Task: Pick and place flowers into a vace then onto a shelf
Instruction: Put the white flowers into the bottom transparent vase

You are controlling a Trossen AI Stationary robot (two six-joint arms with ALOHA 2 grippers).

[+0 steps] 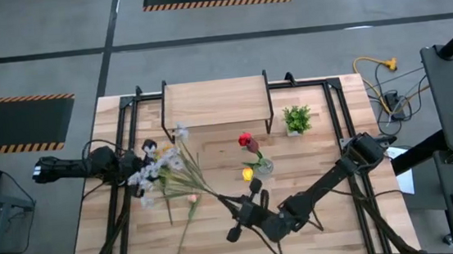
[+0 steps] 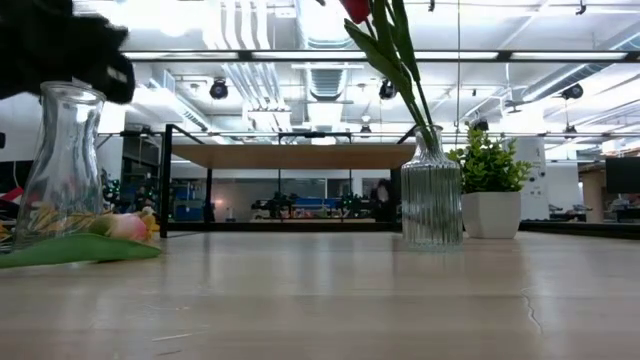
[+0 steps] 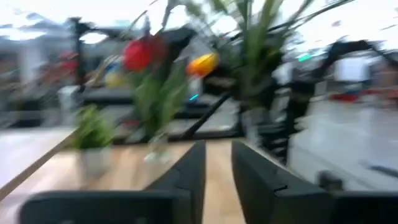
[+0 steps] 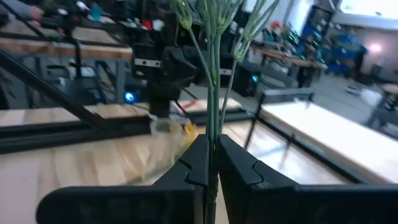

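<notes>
A ribbed glass vase [image 1: 263, 166] [image 2: 432, 195] stands mid-table holding a red flower [image 1: 246, 140] and a yellow one [image 1: 247, 174]. More flowers [image 1: 164, 169] lie in a pile on the table's left part; a pink head [image 2: 125, 225] lies there too. My right gripper [image 1: 235, 202] [image 4: 212, 155] is near the table's middle, shut on a spray's green stems. My left gripper [image 1: 148, 156] [image 3: 217, 180] sits at the left by the pile, level and open, with nothing between its fingers. The shelf [image 1: 216, 103] stands at the far edge. My right gripper pinches several thin green stems [image 4: 213, 134] between its two fingers, close to their cut ends. The fingers lie level and the stems run on ahead of them toward the table's left, fanning out to white blossoms [image 1: 179, 135]. Whether those heads rest on the pile, I cannot tell.
A small potted plant [image 1: 296, 119] [image 2: 488, 195] stands right of the shelf. A second, smooth glass vase [image 2: 62, 165] shows empty at the left of the low view. Black frame rails [image 1: 341, 117] run along both sides of the table.
</notes>
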